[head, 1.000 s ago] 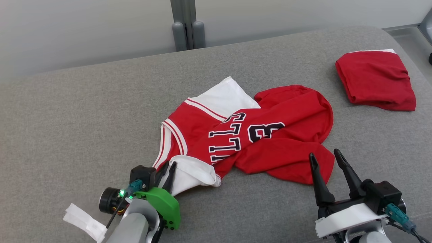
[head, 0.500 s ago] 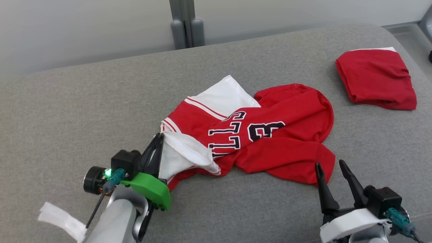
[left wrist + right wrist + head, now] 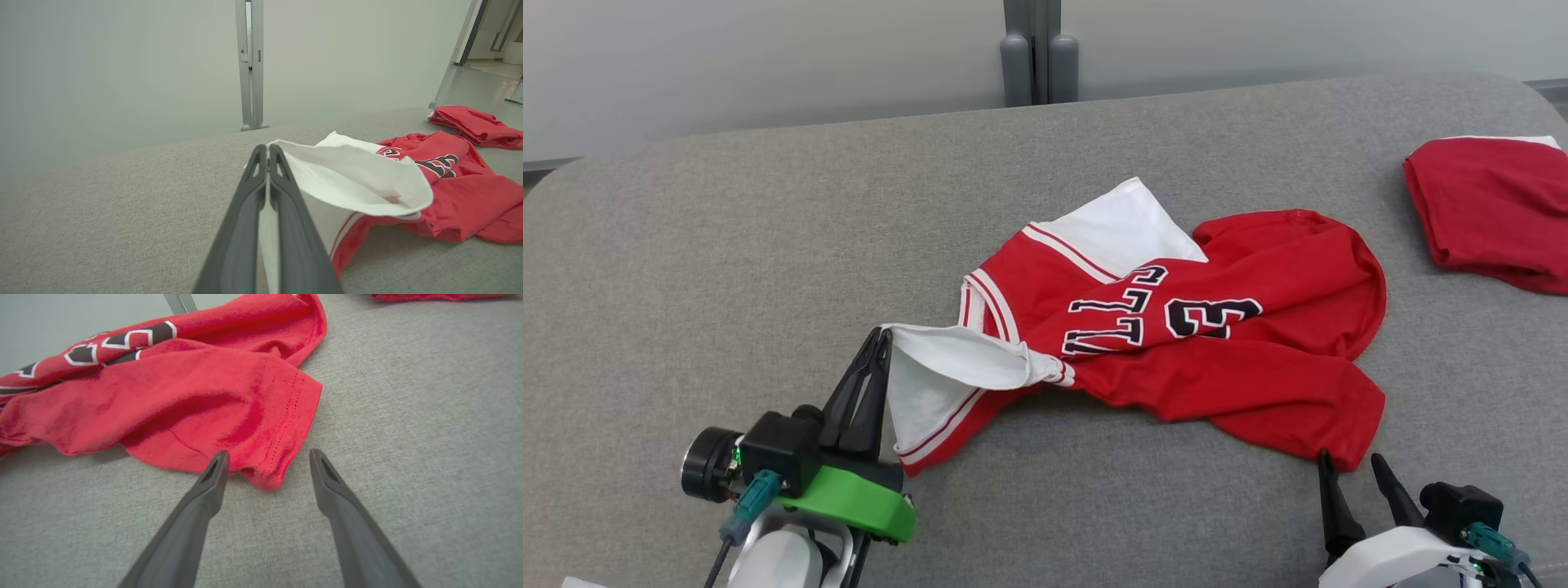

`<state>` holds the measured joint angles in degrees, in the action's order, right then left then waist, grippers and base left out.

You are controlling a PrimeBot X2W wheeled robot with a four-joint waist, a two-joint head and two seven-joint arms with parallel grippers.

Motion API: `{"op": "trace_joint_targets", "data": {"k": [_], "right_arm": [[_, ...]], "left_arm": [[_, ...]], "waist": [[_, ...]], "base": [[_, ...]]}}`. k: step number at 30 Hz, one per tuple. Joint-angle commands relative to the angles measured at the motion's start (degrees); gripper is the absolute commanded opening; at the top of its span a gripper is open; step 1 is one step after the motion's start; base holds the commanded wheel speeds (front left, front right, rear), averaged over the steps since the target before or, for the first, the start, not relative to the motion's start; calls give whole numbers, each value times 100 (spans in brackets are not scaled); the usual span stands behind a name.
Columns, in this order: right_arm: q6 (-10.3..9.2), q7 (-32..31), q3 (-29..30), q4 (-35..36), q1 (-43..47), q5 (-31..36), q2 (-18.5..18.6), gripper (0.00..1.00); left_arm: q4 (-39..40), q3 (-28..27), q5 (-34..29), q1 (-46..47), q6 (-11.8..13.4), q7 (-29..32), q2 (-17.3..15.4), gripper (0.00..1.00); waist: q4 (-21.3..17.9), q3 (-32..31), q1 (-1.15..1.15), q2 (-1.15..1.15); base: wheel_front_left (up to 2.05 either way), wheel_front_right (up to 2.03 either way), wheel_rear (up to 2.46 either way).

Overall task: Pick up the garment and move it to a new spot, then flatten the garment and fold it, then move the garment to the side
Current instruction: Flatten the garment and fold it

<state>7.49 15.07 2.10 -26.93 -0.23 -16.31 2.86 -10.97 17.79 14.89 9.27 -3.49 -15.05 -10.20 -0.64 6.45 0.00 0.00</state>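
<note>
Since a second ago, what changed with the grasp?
The left gripper closed on the white sleeve of the jersey and drew it up and out to the robot's left. The head camera also turned. Unchanged: right gripper open by the red hem, folded red garment in place.

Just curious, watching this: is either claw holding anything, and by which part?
The left gripper grips the red jersey by its white sleeve edge; the right gripper, open, holds nothing.

I see the garment [image 3: 1241, 367] lying mid padded surface [image 3: 727, 245], with 1 folded cloth [image 3: 1494, 204] at the far right corner.
</note>
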Motion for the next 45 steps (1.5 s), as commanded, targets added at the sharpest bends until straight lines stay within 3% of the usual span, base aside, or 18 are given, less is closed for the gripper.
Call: {"op": "trace_joint_targets", "data": {"k": [1, 10, 11, 12, 15, 22, 29, 33, 37, 40, 45], "right_arm": [[0, 13, -52, -139, -75, -148, 10, 100], [0, 13, -268, -309, -119, -254, 9, 100], [0, 13, -273, -289, -103, -232, 12, 83], [0, 13, -277, -275, -94, -221, 12, 50], [0, 13, -264, -229, -72, -203, 10, 0], [0, 14, -332, 116, 93, -75, 128, 0], [0, 14, -106, 1457, 315, -76, 561, 0], [0, 13, 45, 2304, 182, -145, 993, 0], [-1, -16, 132, 2997, -84, -272, 1642, 0], [-1, -284, 300, 3512, -421, -423, 2148, 0], [-1, -842, 357, 3875, -1353, -820, 2670, 0]], "left_arm": [[40, -20, -41, -70, 45, -15, -35, 0], [90, -36, -72, -87, 64, -15, -18, 0], [96, -42, -75, -94, 67, -15, -21, 0], [100, -46, -82, -100, 68, -15, -25, 0], [99, -55, -93, -108, 57, -15, -32, 0], [210, -142, -135, -98, 50, -15, -45, 0], [822, -358, -187, 18, -55, -16, -272, 0], [1384, -534, -26, 333, -152, 165, -546, 0], [1977, -733, 244, 988, -249, 733, -874, 0], [2305, -839, 496, 1718, -291, 1247, -1064, 0], [2319, -819, 907, 2895, -338, 2069, -1225, 0]], "waist": [[40, 26, 0, 0], [40, 19, 0, 0], [28, 15, 0, 0], [19, 13, 0, 0], [-1, -3, 0, 0], [-29, -139, 0, 0], [-74, -358, 0, 0], [-84, -413, 0, 0], [-24, -396, 0, 0], [24, -297, 0, 0], [50, 35, 0, 0]], "base": [[0, 0, 0], [0, 0, 0], [0, 0, 0], [0, 0, 0], [0, 0, 0], [0, 0, 0], [0, 0, 0], [0, 0, 0], [0, 0, 0], [0, 0, 0], [0, 0, 0]]}}
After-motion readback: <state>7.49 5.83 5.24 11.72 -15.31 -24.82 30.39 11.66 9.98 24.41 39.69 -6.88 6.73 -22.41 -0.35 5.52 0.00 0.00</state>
